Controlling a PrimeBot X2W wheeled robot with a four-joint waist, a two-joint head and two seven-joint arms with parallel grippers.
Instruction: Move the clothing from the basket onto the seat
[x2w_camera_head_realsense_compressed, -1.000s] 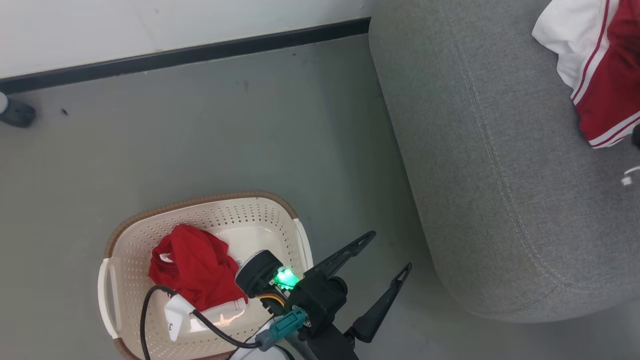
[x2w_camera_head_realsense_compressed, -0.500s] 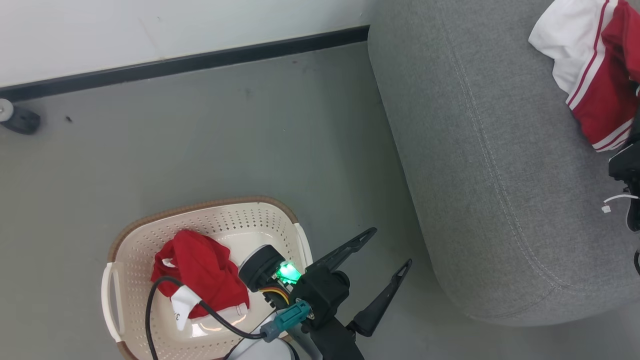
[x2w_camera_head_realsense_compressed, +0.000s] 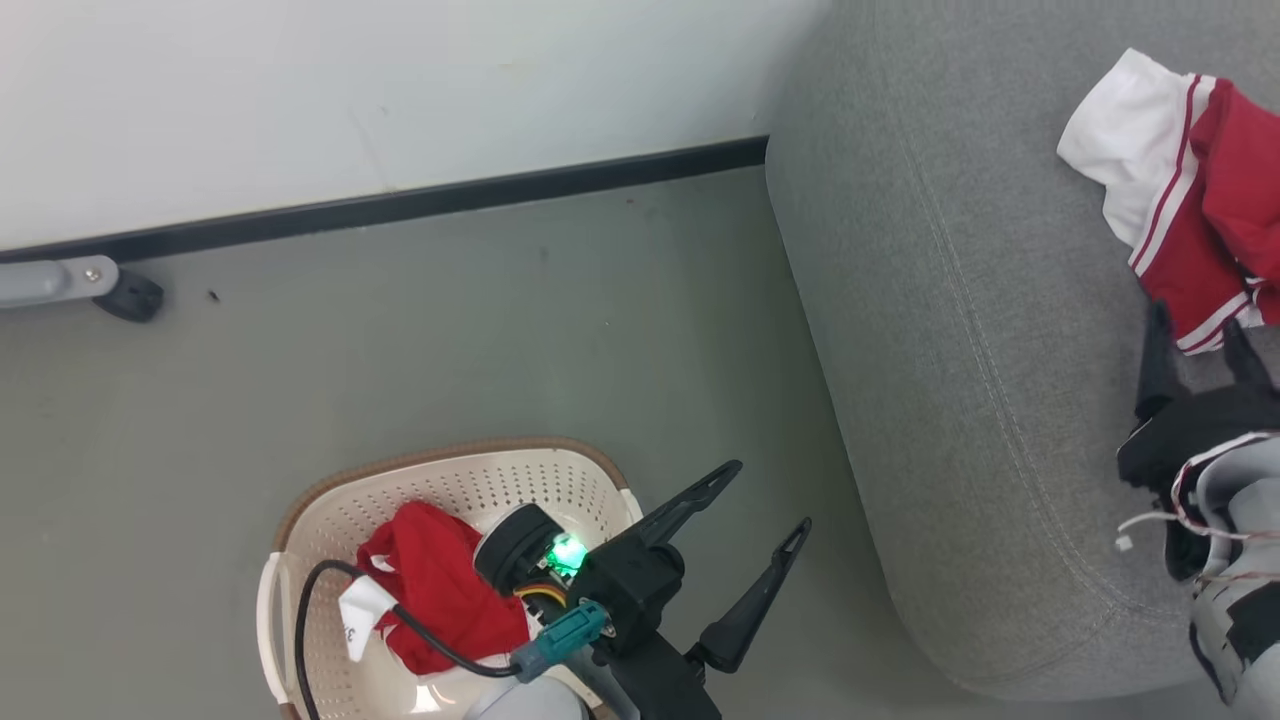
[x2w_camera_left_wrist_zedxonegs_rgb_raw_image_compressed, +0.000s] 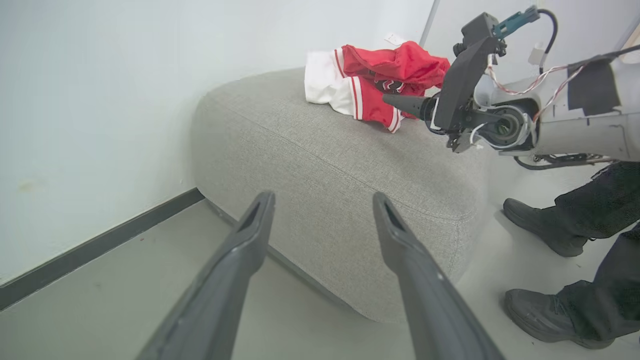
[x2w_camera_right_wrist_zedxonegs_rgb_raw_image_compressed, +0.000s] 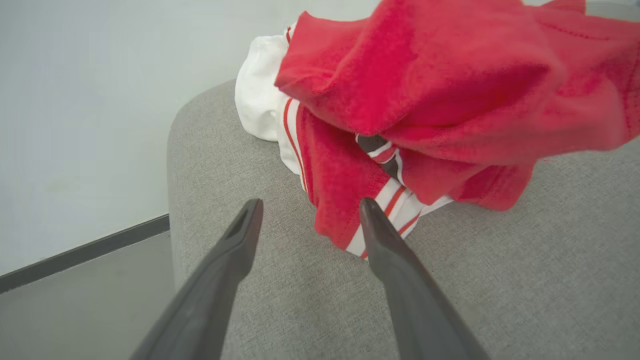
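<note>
Lying on the grey sofa (x2w_camera_head_realsense_compressed: 950, 300), the red-and-white garments (x2w_camera_head_realsense_compressed: 1225, 170) sit at twelve o'clock, just beside the right gripper (x2w_camera_head_realsense_compressed: 1197, 335), its fingers spread.

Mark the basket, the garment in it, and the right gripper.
basket (x2w_camera_head_realsense_compressed: 470, 485): head view, far perforated wall
red garment (x2w_camera_head_realsense_compressed: 440, 585): head view, bunched middle
right gripper (x2w_camera_right_wrist_zedxonegs_rgb_raw_image_compressed: 308, 202): right wrist view, midway between fingertips

The far wall (x2w_camera_head_realsense_compressed: 300, 100) was plain white, edged at its foot by a black skirting strip (x2w_camera_head_realsense_compressed: 450, 197). The floor (x2w_camera_head_realsense_compressed: 400, 350) was smooth grey, evenly lit. One black castor (x2w_camera_head_realsense_compressed: 130, 298) stood far left.
</note>
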